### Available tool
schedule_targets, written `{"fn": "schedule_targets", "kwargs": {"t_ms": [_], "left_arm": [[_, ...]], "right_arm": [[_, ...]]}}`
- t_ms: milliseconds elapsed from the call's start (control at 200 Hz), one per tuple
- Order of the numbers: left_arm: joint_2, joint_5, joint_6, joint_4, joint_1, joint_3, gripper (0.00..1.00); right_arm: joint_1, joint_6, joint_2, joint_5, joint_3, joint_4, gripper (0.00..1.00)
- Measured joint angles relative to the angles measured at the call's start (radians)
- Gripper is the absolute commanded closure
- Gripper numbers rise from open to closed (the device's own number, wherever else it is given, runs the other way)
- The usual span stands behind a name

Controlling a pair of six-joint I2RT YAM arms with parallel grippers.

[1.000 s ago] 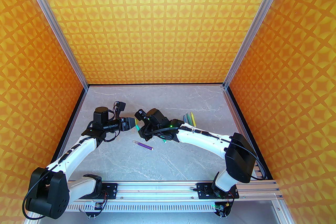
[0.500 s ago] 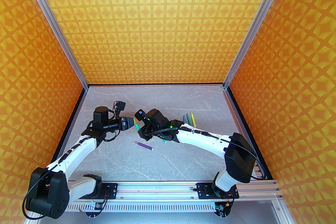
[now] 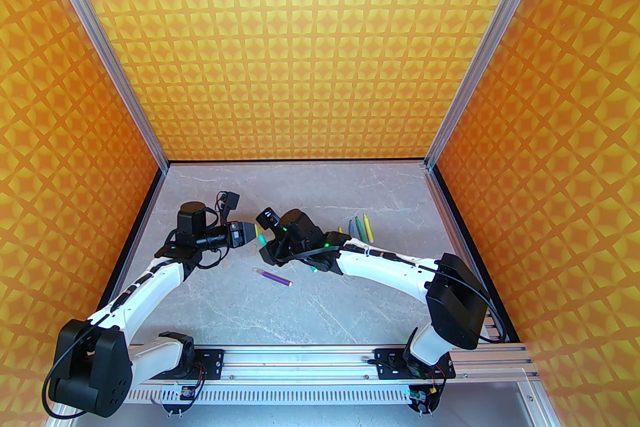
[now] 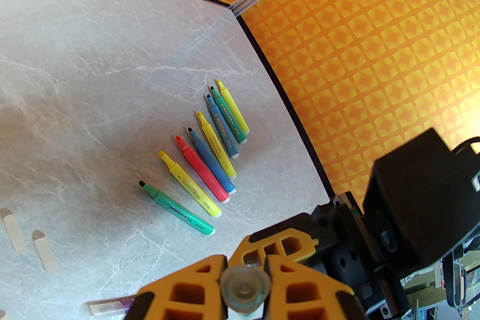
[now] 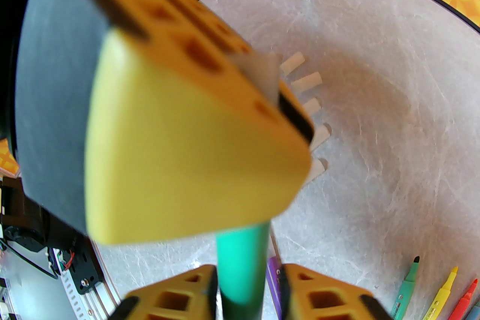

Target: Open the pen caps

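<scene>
A green marker [image 5: 243, 266] hangs in the air between my two grippers. My right gripper [image 5: 247, 284] is shut on its barrel. My left gripper [image 4: 243, 273] is shut on its translucent pen cap [image 4: 243, 286], seen end-on between the yellow fingers [image 4: 195, 284]. From above, the left gripper [image 3: 252, 233] and right gripper [image 3: 264, 247] meet tip to tip over the table's middle. Whether the cap has come free of the barrel is hidden. A purple marker [image 3: 274, 277] lies capped on the table just in front of them. Several loose caps [image 5: 307, 80] lie in a row.
Several uncapped markers [image 4: 210, 157] lie side by side toward the right wall [image 3: 550, 164], also visible as markers [image 3: 361, 226] from above. Two loose caps [image 4: 13, 232] rest to their left. The marble table [image 3: 325, 315] is walled by orange panels on three sides.
Both grippers keep their hold on the green marker. The right arm has shifted a little to the left, and the left gripper has drawn back slightly.
</scene>
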Motion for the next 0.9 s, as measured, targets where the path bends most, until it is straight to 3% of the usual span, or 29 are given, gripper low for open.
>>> {"fn": "schedule_targets", "kwargs": {"t_ms": [300, 900], "left_arm": [[0.0, -0.001, -0.006, -0.008, 0.0, 0.005, 1.0], [-0.002, 0.011, -0.07, -0.082, 0.018, 0.018, 1.0]], "right_arm": [[0.0, -0.004, -0.011, 0.0, -0.034, 0.043, 1.0], [-0.006, -0.016, -0.089, -0.001, -0.205, 0.243, 1.0]]}}
